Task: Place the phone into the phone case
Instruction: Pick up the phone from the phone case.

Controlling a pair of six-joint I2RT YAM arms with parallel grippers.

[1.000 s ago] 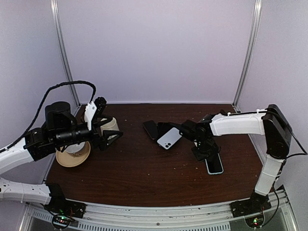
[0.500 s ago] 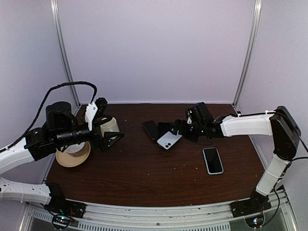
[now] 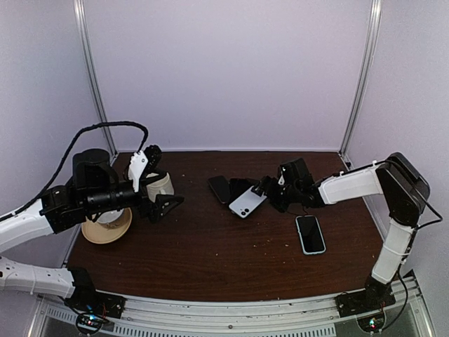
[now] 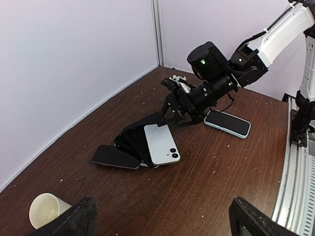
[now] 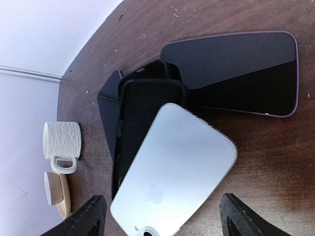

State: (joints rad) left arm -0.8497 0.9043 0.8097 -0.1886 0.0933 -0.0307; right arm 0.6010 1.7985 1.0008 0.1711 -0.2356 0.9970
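One white phone lies back-up near the centre of the table, offset toward 1 o'clock (12 o'clock = far wall, overhead view). It rests askew across a black phone case, overlapping it but not seated in it. Another black case seems to lie under that one, though the stack is hard to separate. A dark phone, screen up, touches the stack at 10 o'clock. A teal-edged phone lies apart at 4 o'clock.

The right gripper sits low at 2 o'clock of the white phone, jaws spread wide and holding nothing. The left gripper hovers at 9 o'clock, equally wide and empty, near a mug and a saucer.

Probable faults from this state:
- The fingers close on the phone and the case edge together, because the two overlap.
- The phone skids across the smooth case when nudged.
- The case slides during insertion, because nothing braces it and the left gripper is well apart.
- The stacked cases lift or shift as one.
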